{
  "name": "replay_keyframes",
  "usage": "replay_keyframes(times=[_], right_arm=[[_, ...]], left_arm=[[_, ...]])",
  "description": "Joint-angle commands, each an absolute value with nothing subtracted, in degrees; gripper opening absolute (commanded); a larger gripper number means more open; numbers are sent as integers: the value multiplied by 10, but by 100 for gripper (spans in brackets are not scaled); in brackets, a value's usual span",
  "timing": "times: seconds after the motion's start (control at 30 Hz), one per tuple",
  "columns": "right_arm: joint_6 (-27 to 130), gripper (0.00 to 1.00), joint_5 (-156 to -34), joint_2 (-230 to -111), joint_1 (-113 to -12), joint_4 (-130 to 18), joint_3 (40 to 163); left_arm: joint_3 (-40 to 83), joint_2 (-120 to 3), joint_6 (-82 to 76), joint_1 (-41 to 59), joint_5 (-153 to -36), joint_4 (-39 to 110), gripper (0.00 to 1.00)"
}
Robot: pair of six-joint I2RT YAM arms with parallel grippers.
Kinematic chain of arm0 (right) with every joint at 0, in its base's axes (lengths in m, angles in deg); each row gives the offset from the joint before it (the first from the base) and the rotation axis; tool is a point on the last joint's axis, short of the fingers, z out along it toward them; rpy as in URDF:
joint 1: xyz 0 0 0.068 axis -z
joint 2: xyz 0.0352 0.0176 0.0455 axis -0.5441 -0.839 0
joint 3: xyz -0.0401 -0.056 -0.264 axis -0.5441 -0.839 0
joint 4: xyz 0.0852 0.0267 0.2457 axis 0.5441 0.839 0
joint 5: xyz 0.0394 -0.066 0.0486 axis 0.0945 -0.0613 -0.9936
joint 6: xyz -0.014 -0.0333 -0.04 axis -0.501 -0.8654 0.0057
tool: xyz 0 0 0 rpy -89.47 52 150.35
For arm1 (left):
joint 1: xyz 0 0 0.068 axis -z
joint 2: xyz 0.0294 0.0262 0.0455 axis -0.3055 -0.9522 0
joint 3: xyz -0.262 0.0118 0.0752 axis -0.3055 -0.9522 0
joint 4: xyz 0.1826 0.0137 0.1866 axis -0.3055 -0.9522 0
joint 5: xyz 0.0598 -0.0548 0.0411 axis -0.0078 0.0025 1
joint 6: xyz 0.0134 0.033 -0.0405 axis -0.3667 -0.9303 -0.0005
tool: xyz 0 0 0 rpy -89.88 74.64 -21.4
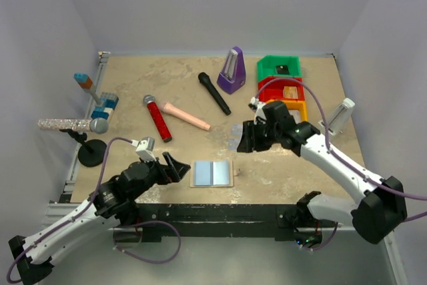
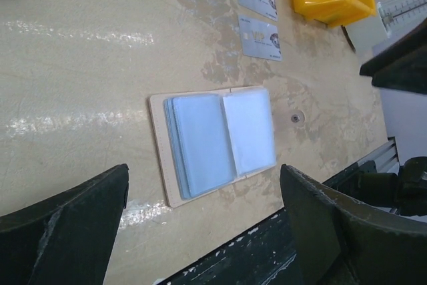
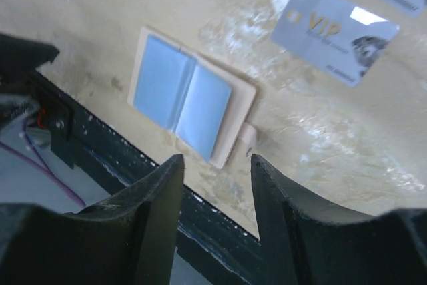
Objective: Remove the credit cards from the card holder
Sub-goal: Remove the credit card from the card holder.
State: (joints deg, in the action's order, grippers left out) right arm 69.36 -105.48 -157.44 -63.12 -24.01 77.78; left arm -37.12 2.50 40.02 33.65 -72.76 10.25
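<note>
The card holder [image 1: 212, 173] lies spread open and flat on the table [image 1: 133, 78], its pale blue inside facing up. Two silver-grey credit cards [image 2: 260, 38] lie next to each other beyond it, not touching it. The left gripper [image 1: 172, 167] sits just left of the card holder with its jaws spread wide and nothing between them. The right gripper [image 1: 248, 139] hovers beyond the card holder, near the cards, its jaws partly apart and empty.

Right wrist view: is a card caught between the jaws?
No: the jaws stand apart with nothing between them, and the silver VIP card lies flat on the table beyond them.
</note>
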Motion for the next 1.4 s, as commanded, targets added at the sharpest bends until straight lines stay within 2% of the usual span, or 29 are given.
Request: replay_keyframes(times=[0.0,0.17,0.3,0.47,0.67,0.77,1.0,1.27,1.37], right_arm=[[706,52,-985,-1525,-695,-249,704],[735,56,-986,-1518,-710,-291,644],[742,61,-990,-1546,-730,-311,636],[750,62,-996,-1580,-736,-344,642],[751,61,-986,-1654,-738,-334,678],[755,55,-987,-1671,-738,-346,679],[752,35,-990,-1688,-738,-356,678],[746,22,-996,-1702,-737,-370,676],[748,11,-1004,-1699,-738,-383,670]], left_arm=[[-363,30,412,337,-726,110,100],[-398,31,418,337,-778,177,93],[-399,-36,422,337,-816,213,88],[-385,-103,429,339,-839,235,86],[-388,-103,432,340,-835,238,84],[-387,-110,433,340,-836,237,83],[-387,-131,432,340,-839,256,82],[-379,-159,428,340,-844,274,82],[-374,-169,426,340,-843,278,82]])
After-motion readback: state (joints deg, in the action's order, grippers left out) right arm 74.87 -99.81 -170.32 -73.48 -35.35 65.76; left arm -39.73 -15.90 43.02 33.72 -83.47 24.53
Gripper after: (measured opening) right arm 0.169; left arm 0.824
